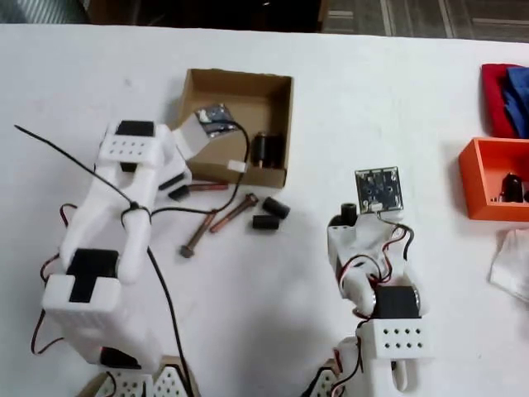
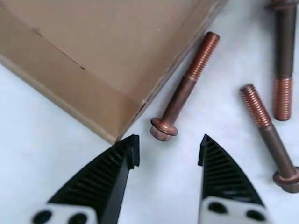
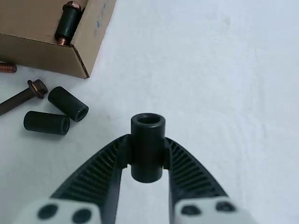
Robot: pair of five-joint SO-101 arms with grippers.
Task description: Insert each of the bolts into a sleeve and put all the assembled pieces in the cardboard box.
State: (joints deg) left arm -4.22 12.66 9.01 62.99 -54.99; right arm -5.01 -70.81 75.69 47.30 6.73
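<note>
**Desk:** Where is your left side sitting?

**Me:** My left pincer (image 2: 169, 147) is spread wide with nothing between its tips. It hangs low above the table (image 2: 37, 140), just off a corner of the cardboard box (image 2: 93, 56). The nearest bolt (image 2: 187, 86) lies straight ahead of the gap, with its head toward me and its shaft running away alongside the box wall. The head sits just beside the box corner, but I can't tell from this angle whether it touches the cardboard.

**Desk:** And the other bolts?

**Me:** The second bolt (image 2: 268, 133) lies on the far side of the nearest one from the box, also head toward me. The third bolt (image 2: 282, 60) lies beyond that, with its threaded end toward me. None of them touch each other.

**Desk:** What about the right side?

**Me:** My right pincer (image 3: 146, 142) is pinching a black sleeve (image 3: 147, 126) across its middle, with the open bore pointing away from the wrist. It sits at an open part of the table, well apart from the box. A loose sleeve (image 3: 67, 102) and the other loose sleeve (image 3: 46, 122) lie close together between that pincer and the bolts, near the box's front wall.

**Desk:** Is anything in the box?

**Me:** Two finished pieces (image 1: 263, 149), each a bolt in its sleeve, lie inside near the wall on my right arm's side.
</note>
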